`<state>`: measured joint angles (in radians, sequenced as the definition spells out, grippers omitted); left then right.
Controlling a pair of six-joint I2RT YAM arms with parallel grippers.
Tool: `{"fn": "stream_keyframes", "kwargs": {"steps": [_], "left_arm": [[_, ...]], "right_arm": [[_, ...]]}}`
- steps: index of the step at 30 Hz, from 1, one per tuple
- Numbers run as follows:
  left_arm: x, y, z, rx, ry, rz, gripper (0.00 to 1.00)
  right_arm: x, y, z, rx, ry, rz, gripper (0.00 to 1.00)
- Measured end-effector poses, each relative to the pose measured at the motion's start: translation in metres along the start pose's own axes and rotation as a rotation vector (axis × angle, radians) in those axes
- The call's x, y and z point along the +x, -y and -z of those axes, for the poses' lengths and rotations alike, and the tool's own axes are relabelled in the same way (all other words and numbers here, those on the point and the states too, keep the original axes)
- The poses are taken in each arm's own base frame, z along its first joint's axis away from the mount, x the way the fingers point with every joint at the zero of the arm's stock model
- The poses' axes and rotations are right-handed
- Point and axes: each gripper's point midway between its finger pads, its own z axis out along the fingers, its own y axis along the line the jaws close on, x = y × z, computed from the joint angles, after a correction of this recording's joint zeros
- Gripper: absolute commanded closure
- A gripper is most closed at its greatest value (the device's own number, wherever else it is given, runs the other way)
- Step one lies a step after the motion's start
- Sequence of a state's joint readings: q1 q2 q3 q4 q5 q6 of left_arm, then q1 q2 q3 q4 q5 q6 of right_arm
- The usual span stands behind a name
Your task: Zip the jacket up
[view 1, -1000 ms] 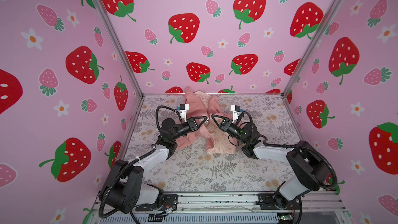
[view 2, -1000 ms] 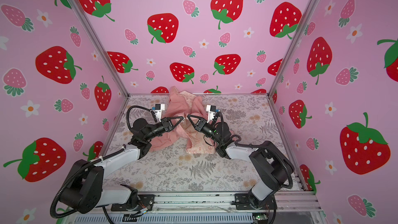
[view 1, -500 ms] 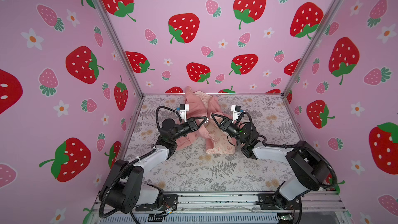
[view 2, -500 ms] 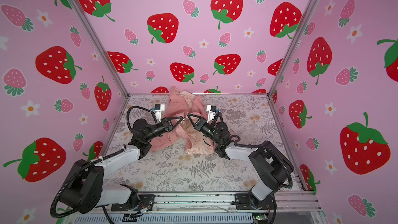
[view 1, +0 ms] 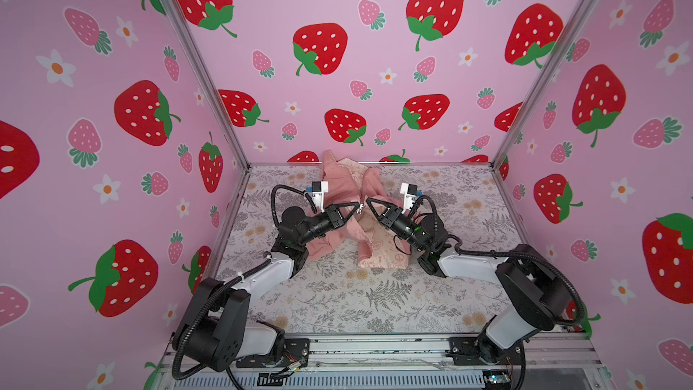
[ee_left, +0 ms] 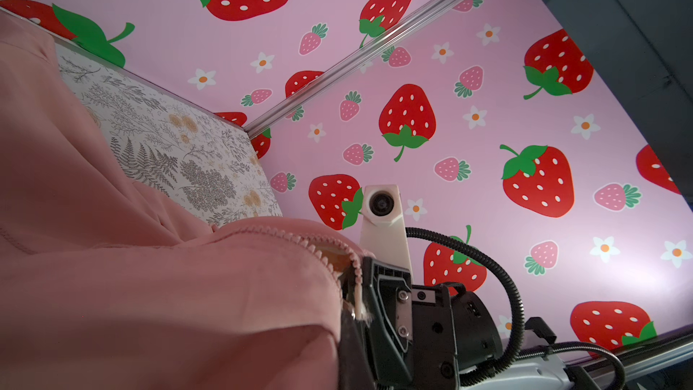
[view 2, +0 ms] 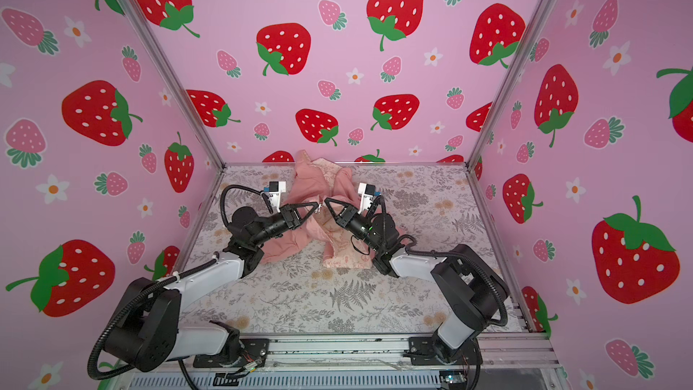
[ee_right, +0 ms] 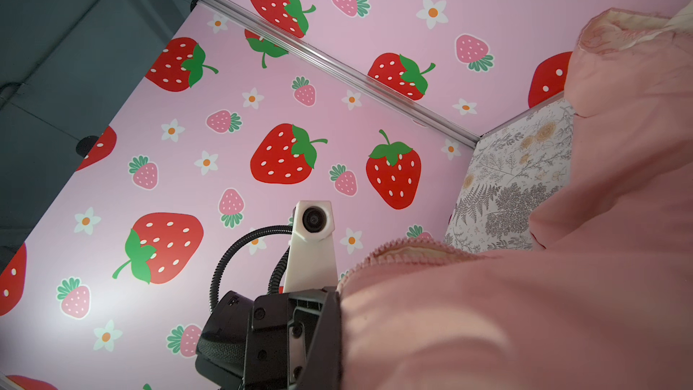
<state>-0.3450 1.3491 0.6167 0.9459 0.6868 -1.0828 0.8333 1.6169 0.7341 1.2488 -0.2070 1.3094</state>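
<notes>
The salmon-pink jacket (view 1: 337, 189) lies crumpled at the back middle of the table, front open, with its cream printed lining (view 1: 382, 253) turned up on the right. In both top views my left gripper (view 1: 358, 207) and right gripper (view 1: 368, 201) meet tip to tip over the open front. Each is shut on one zipper edge and holds it lifted. A small metal zipper pull (view 1: 360, 212) hangs between the tips. In the left wrist view pink fabric (ee_left: 150, 294) and zipper teeth (ee_left: 300, 238) cover my own jaws. Fabric (ee_right: 525, 313) also hides the jaws in the right wrist view.
The table wears a grey floral cover (view 1: 337, 294). Strawberry-print walls (view 1: 375, 69) close in the back and both sides, and the jacket's hood end touches the back wall. An aluminium rail (view 1: 375, 347) with both arm bases runs along the front edge.
</notes>
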Motion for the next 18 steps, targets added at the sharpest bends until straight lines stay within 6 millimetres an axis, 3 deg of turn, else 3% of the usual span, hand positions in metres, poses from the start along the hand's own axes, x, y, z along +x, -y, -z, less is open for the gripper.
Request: {"fn": "stream_keyframes", "kwargs": {"steps": [18], "left_arm": [[-0.0018, 0.0046, 0.0020, 0.006, 0.010, 0.003, 1.00]], "right_arm": [[0.0005, 0.0025, -0.0037, 0.006, 0.008, -0.010, 1.00]]}}
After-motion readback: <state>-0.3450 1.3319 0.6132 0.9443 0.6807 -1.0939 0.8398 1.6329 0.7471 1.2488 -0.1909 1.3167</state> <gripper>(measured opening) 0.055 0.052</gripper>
